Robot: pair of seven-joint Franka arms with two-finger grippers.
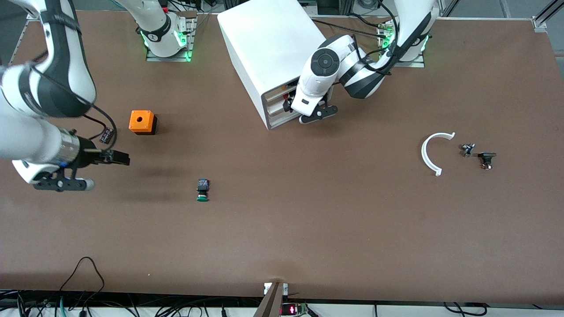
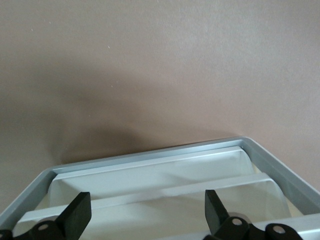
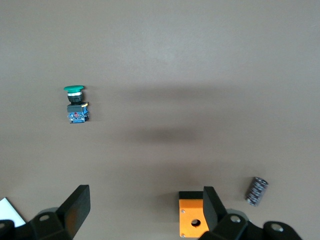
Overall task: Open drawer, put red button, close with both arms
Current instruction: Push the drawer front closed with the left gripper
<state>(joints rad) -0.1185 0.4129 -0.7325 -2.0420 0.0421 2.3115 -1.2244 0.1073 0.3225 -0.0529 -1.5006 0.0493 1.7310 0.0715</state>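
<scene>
The white cabinet (image 1: 264,48) stands between the arms' bases, and its drawers (image 1: 276,105) look shut. My left gripper (image 1: 288,105) is open right at the cabinet's front. In the left wrist view its fingers (image 2: 77,215) straddle a cream drawer front (image 2: 150,197), holding nothing. A small black-bodied button with a bit of red (image 1: 486,160), apparently the red button, lies toward the left arm's end of the table. My right gripper (image 1: 119,157) is open and empty above the table, near the orange box (image 1: 142,122). It is also open in its wrist view (image 3: 145,212).
A green-capped button (image 1: 202,190) lies mid-table, also in the right wrist view (image 3: 75,102). A small dark cylinder (image 1: 105,135) lies beside the orange box (image 3: 195,220). A white curved piece (image 1: 429,154) and a small metal part (image 1: 468,149) lie beside the red button.
</scene>
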